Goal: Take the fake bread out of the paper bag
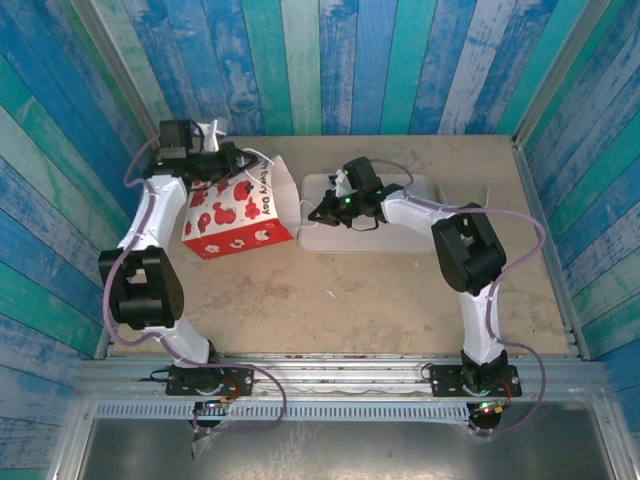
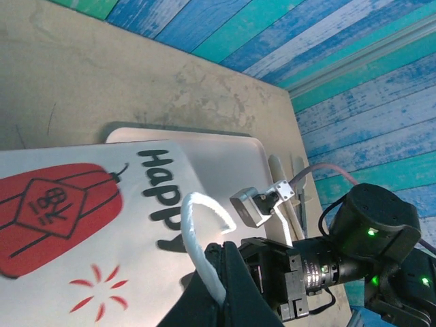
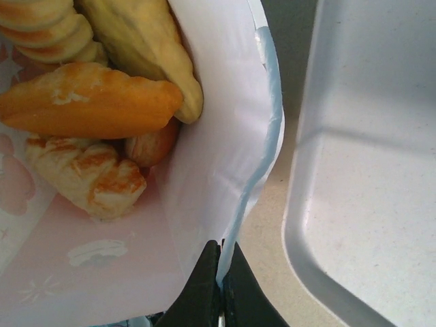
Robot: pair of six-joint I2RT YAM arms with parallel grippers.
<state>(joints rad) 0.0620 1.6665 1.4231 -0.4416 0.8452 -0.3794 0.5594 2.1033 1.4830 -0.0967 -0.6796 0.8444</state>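
The paper bag (image 1: 236, 218), red and white, leans on the table at the left with its mouth towards the right. My left gripper (image 1: 238, 162) is at its top, shut on the white cord handle (image 2: 193, 228), which runs between the black fingertips of the left gripper (image 2: 219, 255). My right gripper (image 1: 316, 212) is at the bag's mouth; the right wrist view has the right gripper (image 3: 220, 255) shut on the bag's other cord handle. Inside lies the fake bread: an orange piece (image 3: 88, 102), a flaky piece (image 3: 88, 178), a pale yellow roll (image 3: 153, 48) and a ridged croissant (image 3: 41, 27).
A pale rectangular tray (image 1: 405, 238) lies just right of the bag, under the right arm, its rim (image 3: 306, 252) close to my right fingers. Blue and green plank walls close the table at the back and both sides.
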